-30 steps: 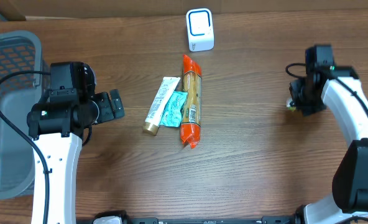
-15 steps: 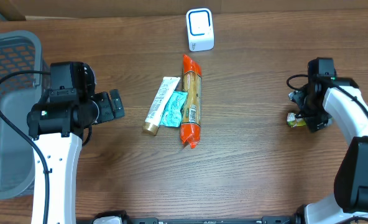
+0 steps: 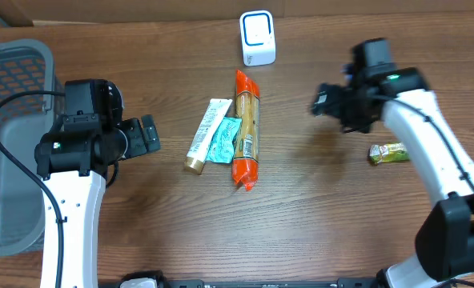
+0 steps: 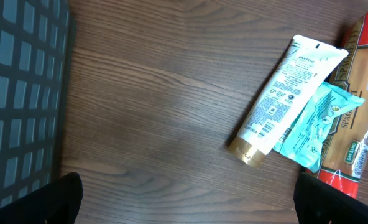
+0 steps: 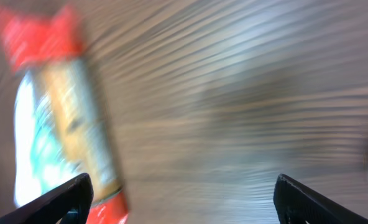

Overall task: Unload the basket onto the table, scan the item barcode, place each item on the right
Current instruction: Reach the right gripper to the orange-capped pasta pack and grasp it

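Observation:
A white and blue barcode scanner (image 3: 258, 38) stands at the back of the table. In the middle lie three items together: a long orange spaghetti pack (image 3: 246, 128), a white tube (image 3: 205, 134) and a teal packet (image 3: 223, 142). A small yellow-green packet (image 3: 388, 153) lies alone on the right, touched by nothing. My right gripper (image 3: 321, 102) hovers open and empty between the pile and that packet; its own view is blurred, with the spaghetti pack (image 5: 78, 118) at the left. My left gripper (image 3: 145, 136) is open and empty, left of the tube (image 4: 286, 93).
A grey mesh basket (image 3: 13, 144) takes up the far left edge of the table, beside the left arm, and shows as the basket wall (image 4: 22, 93) in the left wrist view. Bare wood lies between the pile and both arms.
My right gripper opened and let go of the small yellow-green packet, which now lies on the table at the right. The right arm then swung left toward the middle. The left arm stayed still.

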`<move>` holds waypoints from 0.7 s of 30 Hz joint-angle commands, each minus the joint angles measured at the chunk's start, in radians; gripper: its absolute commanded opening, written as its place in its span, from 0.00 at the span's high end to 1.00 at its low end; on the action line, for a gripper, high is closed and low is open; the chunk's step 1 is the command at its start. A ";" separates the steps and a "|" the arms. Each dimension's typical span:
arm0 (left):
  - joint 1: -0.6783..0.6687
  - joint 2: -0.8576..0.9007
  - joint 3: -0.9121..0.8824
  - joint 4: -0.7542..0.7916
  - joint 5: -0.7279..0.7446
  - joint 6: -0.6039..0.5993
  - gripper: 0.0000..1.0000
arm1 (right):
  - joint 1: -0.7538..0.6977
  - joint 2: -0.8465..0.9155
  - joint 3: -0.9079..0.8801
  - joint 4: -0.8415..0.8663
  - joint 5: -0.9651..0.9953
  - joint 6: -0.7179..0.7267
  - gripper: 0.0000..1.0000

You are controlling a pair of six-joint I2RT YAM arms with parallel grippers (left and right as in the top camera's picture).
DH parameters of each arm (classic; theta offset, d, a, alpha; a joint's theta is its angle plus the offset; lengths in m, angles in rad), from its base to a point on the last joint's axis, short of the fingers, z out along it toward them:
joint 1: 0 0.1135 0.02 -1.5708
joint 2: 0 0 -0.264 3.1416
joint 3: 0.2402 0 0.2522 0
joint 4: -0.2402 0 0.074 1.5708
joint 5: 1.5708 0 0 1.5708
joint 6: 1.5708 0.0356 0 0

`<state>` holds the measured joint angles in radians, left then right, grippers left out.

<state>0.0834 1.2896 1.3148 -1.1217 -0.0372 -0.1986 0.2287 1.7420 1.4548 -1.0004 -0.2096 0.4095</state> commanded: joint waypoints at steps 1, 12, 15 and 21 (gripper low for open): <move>0.006 -0.007 -0.003 0.000 0.004 0.019 0.00 | 0.152 0.013 -0.005 0.037 -0.054 -0.042 0.07; 0.006 -0.007 -0.003 0.000 0.004 0.019 0.00 | 0.468 0.151 -0.007 0.206 -0.056 -0.009 0.51; 0.006 -0.007 -0.003 0.000 0.004 0.019 0.00 | 0.496 0.201 -0.007 0.238 -0.073 0.009 0.59; 0.006 -0.007 -0.003 0.000 0.004 0.019 0.00 | 0.505 0.300 -0.007 0.270 -0.136 0.010 0.59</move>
<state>0.0834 1.2896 1.3148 -1.1221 -0.0372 -0.1986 0.7341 2.0022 1.4509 -0.7341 -0.3122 0.4118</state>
